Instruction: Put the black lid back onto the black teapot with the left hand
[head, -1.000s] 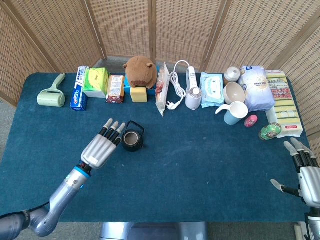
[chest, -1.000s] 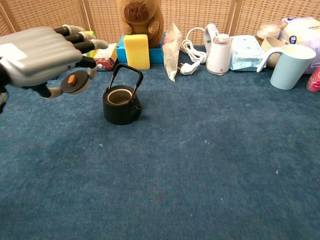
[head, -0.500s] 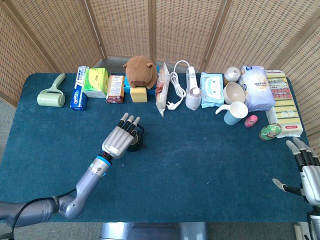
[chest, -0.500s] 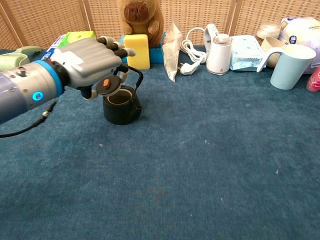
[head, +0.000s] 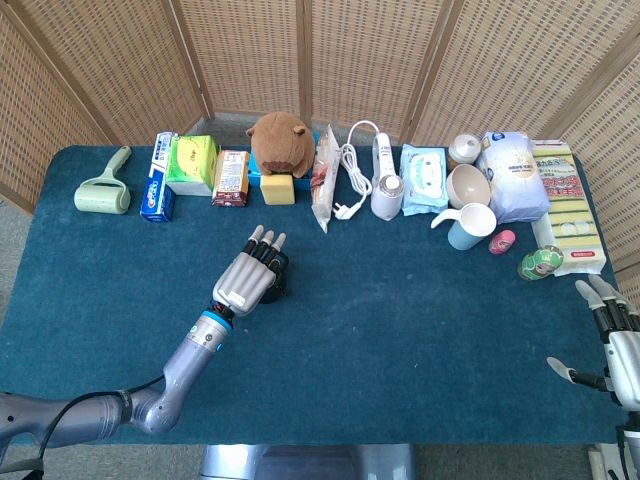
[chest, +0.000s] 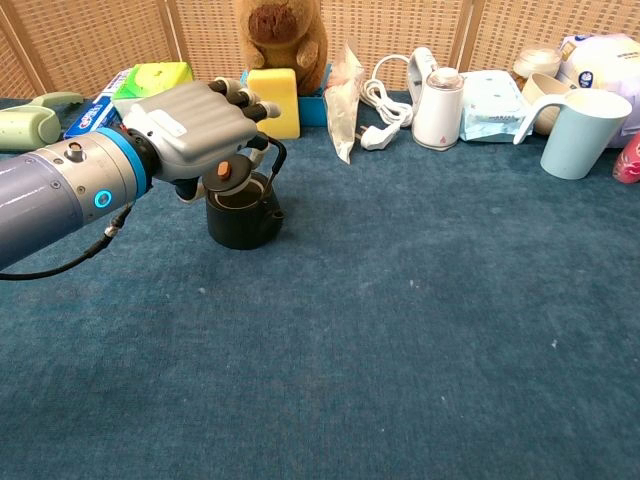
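The black teapot (chest: 243, 217) stands on the blue cloth left of centre, its wire handle upright. My left hand (chest: 195, 128) hovers right over it and holds the black lid (chest: 227, 174), with its orange knob, just above the pot's open mouth. From the head camera the left hand (head: 255, 273) covers most of the teapot (head: 281, 287) and the lid is hidden. My right hand (head: 612, 335) hovers open at the table's far right edge, holding nothing.
Along the back stand a lint roller (head: 102, 189), toothpaste box (head: 158, 190), green box (head: 193, 164), brown plush (head: 280, 142) behind a yellow sponge (chest: 273, 102), charger cable (head: 351, 180), wipes (head: 423, 178), a blue cup (chest: 581, 132) and bagged goods (head: 514, 176).
My left hand carried the lid rightward from left of the teapot to directly over its opening, and lowered slightly. The right hand barely shifted.
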